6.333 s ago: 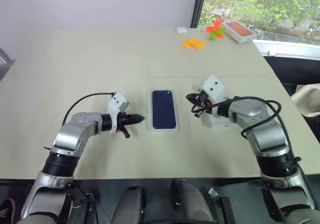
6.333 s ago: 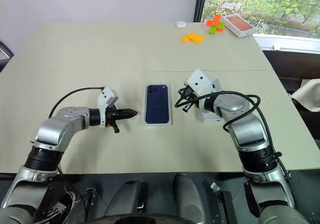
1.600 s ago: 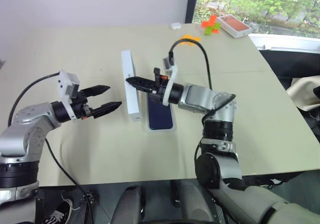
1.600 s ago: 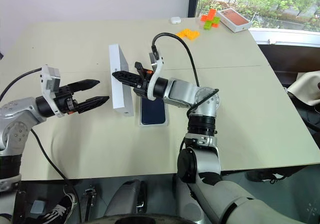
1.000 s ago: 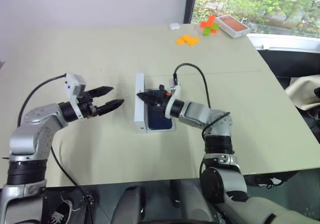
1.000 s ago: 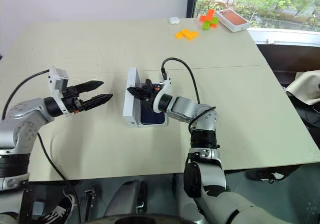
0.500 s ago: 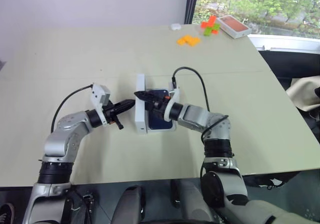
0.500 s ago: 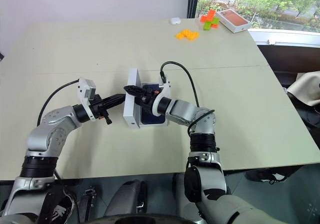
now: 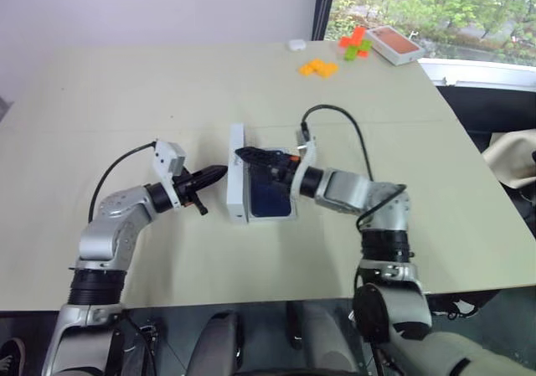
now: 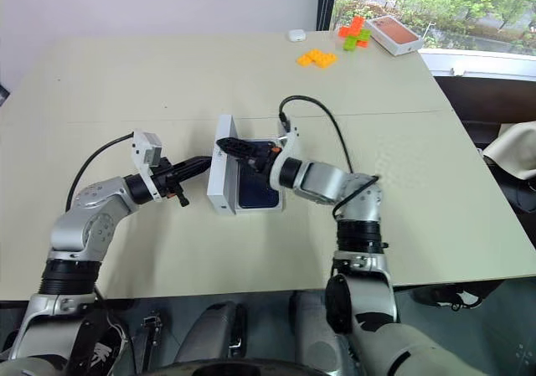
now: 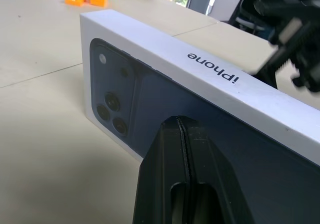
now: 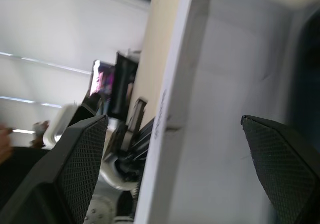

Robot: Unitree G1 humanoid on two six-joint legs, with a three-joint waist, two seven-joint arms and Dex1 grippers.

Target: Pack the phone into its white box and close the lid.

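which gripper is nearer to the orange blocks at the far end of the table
Right. The right gripper is over the lid at mid-table, on the orange blocks' side; the left gripper sits beyond the lid, farther away.

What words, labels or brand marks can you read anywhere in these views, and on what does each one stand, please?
"iPhone": printed in dark letters on the narrow white side of the lid, which stands on edge beside the phone.
Small print along the lid's edge in the right wrist view: too blurred to read.
The orange-topped box at the far corner: no readable text.
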